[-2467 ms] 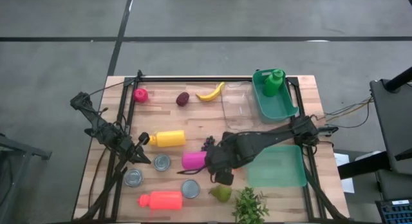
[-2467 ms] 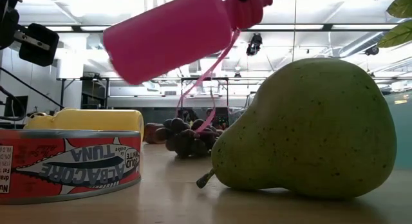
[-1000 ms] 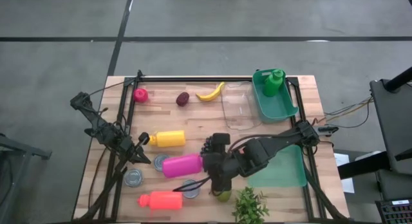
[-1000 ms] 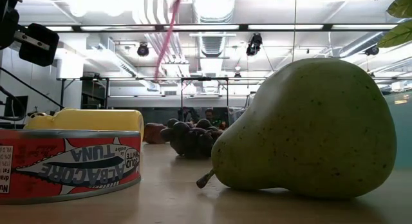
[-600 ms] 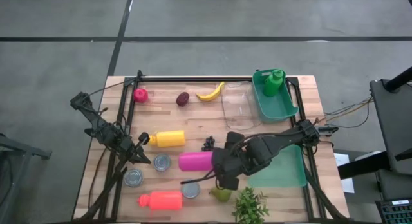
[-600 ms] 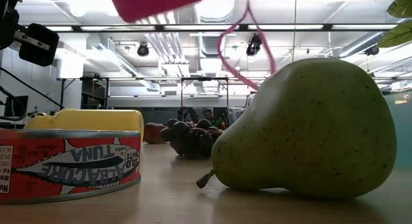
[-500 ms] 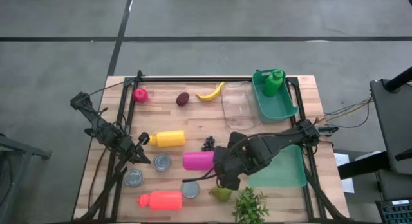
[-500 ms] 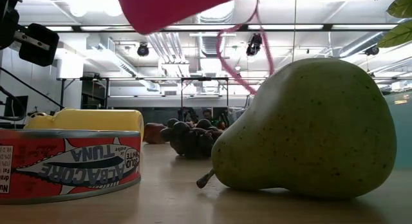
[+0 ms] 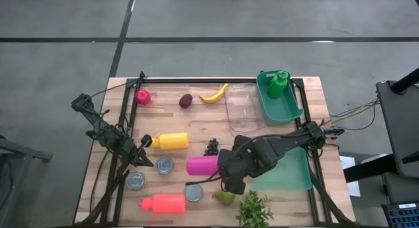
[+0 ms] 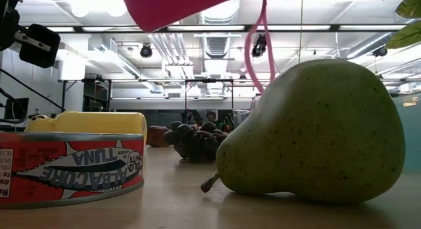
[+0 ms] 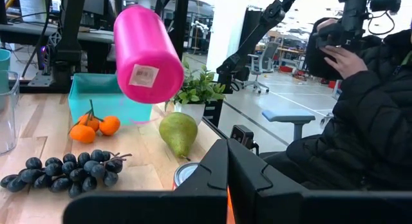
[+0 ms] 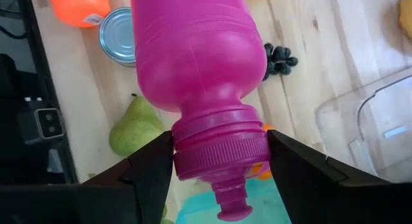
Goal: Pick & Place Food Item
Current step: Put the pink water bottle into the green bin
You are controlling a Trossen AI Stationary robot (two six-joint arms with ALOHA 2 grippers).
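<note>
The right claw (image 12: 219, 161) grips a magenta bottle (image 9: 201, 165) at its cap end, held in the air above the middle of the bench (image 9: 314, 87). The bottle's long axis is tilted, base lower and toward the bench's left edge. The left claw (image 9: 145, 162), closed and empty, waits near that left edge.

The bottle (image 9: 201, 165) hangs over the desk's (image 9: 314, 90) middle, grapes (image 9: 211, 147) just behind it, a pear (image 9: 224, 197) and plant (image 9: 254, 208) at the front edge.
</note>
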